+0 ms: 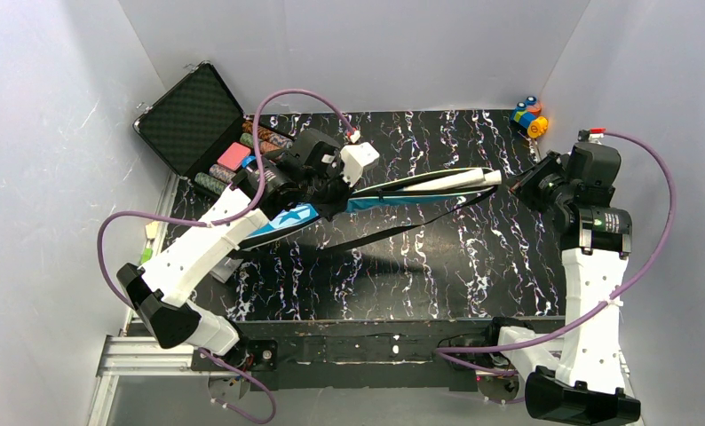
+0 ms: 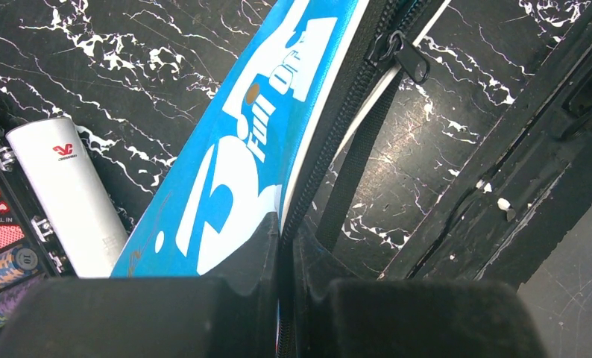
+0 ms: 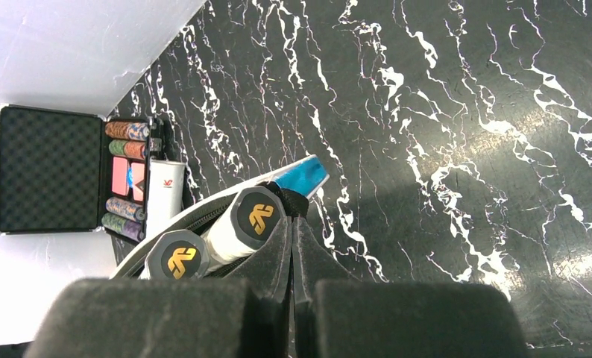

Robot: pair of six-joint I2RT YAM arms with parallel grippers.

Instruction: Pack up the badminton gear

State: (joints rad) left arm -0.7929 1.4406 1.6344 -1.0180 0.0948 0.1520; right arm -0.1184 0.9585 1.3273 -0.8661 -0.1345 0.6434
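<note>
Two holds: left gripper [image 2: 285,235] pinches the blue bag [image 2: 233,171]; right gripper [image 3: 291,227] apparently pinches its narrow end.

Overhead view; close downward wrist views sharing bag [image 1: 289,219]

Both arms reaching inward, left gripper [image 2: 285,250] pinched closed, right gripper [image 3: 291,235] pinched closed

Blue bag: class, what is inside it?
Two handles with gold-logo caps poke from the bag's open end. The bag covers everything deeper in, so the rest cannot be seen.
</note>
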